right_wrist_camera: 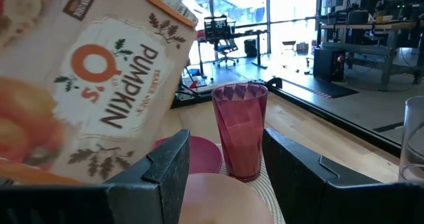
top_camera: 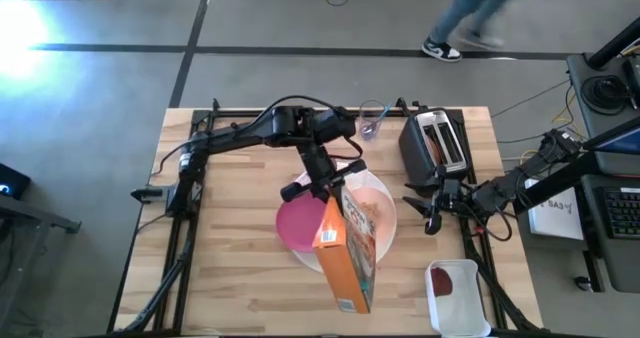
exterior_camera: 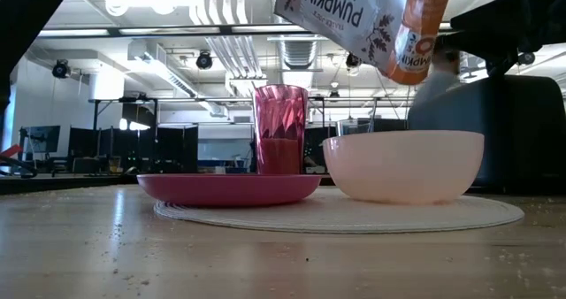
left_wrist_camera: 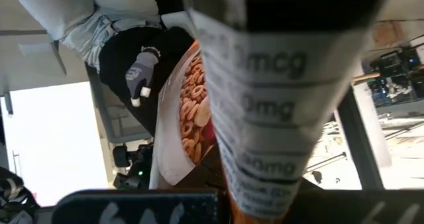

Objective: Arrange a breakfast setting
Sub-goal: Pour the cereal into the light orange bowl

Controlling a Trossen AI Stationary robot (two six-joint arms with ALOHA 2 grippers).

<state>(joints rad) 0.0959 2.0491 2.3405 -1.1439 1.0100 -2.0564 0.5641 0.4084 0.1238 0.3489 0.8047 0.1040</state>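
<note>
High view: the left gripper sits at the centre of the frame, jaws clamped on an orange cereal box tilted over the peach bowl. The bowl and the magenta plate rest on the large white placemat, magenta plate to the left. The right gripper hovers right of centre, jaws apart and holding nothing, below the black toaster. A white tub lies at lower right of the table.

Low view: the pink cup stands behind the magenta plate at centre, the bowl to its right, the box overhead at the top.

Left wrist view: the box fills the middle of the frame, cereal rings showing.

Right wrist view: the box is at upper left, the cup at centre between the open jaws.
</note>
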